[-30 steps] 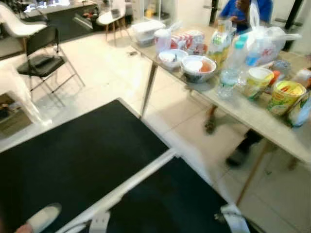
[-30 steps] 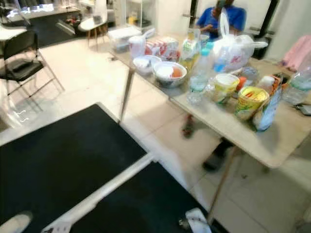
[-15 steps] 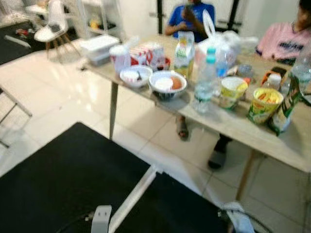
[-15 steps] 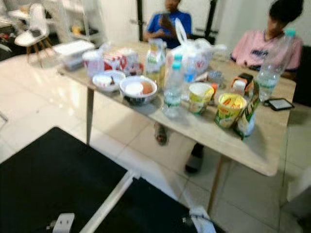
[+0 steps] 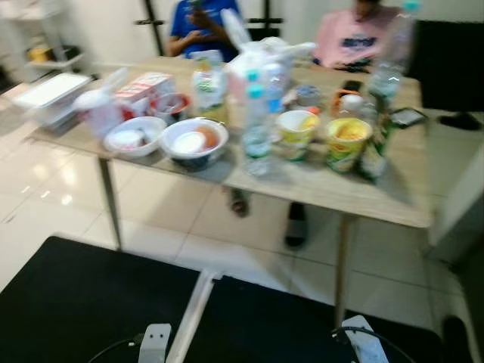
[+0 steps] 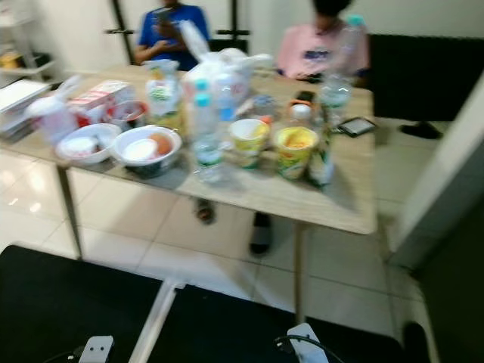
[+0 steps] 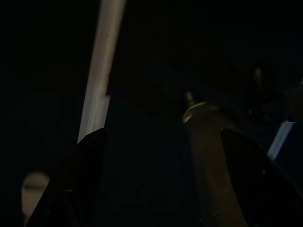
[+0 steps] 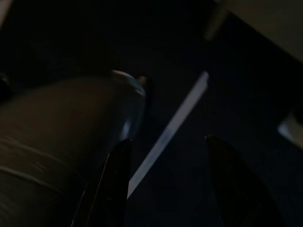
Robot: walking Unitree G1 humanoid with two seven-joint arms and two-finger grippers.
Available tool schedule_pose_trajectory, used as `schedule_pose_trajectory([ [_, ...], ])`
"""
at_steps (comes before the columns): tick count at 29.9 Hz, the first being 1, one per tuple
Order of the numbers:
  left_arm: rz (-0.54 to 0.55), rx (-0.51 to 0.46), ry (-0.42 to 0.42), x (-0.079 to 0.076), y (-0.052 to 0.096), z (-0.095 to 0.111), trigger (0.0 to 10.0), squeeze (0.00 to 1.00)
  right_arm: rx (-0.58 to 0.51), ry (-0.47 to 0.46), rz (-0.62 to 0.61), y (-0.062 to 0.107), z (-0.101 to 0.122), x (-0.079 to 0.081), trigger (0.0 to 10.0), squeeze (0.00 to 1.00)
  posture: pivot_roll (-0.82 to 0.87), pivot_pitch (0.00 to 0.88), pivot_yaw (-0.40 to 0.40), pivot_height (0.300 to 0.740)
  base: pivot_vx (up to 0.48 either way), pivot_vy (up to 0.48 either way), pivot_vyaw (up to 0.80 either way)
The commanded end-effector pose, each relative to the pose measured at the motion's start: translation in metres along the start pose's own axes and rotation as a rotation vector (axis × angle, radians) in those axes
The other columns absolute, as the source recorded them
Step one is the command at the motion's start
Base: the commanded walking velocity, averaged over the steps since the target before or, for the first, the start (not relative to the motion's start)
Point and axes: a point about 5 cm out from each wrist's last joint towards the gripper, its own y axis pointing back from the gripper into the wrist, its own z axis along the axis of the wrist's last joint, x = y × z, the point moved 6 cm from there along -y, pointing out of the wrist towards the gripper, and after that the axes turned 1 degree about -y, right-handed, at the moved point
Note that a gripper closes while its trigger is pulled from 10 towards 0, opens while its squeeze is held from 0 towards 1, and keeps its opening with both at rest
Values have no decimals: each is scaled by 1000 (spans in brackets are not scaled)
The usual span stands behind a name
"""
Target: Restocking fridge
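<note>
Both grippers' jaws are hanging apart, empty; heading in blurred, it's still too far off to topple the water bottle (image 5: 256, 121) crowding the table (image 5: 378, 193) edge

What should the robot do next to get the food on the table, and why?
Probably step closer to the light wooden table. The clear water bottle with the blue cap, the white bowls and the yellow cups stand across a strip of white tiled floor. Both wrist views are dark, the left hand and right hand open and holding nothing.
</note>
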Motion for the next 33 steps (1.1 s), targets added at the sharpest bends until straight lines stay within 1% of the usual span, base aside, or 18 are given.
schedule_pose_trajectory([
  [1,10,14,-12,3,1,-5,10000,0,2,16,3,0,0,2,10000,0,-13,0,63,740,0,0,-775],
  [14,12,15,-12,3,1,-5,10000,0,-2,12,-3,0,1,1,10000,0,-12,0,63,740,0,0,-775],
  [15,12,15,-11,3,1,-5,10000,0,-10,-4,-5,0,2,1,10000,0,-12,0,63,740,0,0,-800],
  [17,9,14,-4,2,1,-5,10000,0,-22,-7,-5,0,3,1,10000,0,-12,0,64,740,0,-120,0],
  [19,5,15,-5,2,1,-5,10000,0,-27,-9,-3,0,4,2,10000,0,-12,0,64,740,0,-368,0],
  [22,6,12,16,2,1,-5,10000,0,-34,-10,-4,0,5,2,10000,0,-12,0,64,740,0,-460,0],
  [33,19,9,21,3,1,-5,10000,0,-50,-21,-15,0,7,0,10000,0,-13,0,64,740,0,0,0],
])
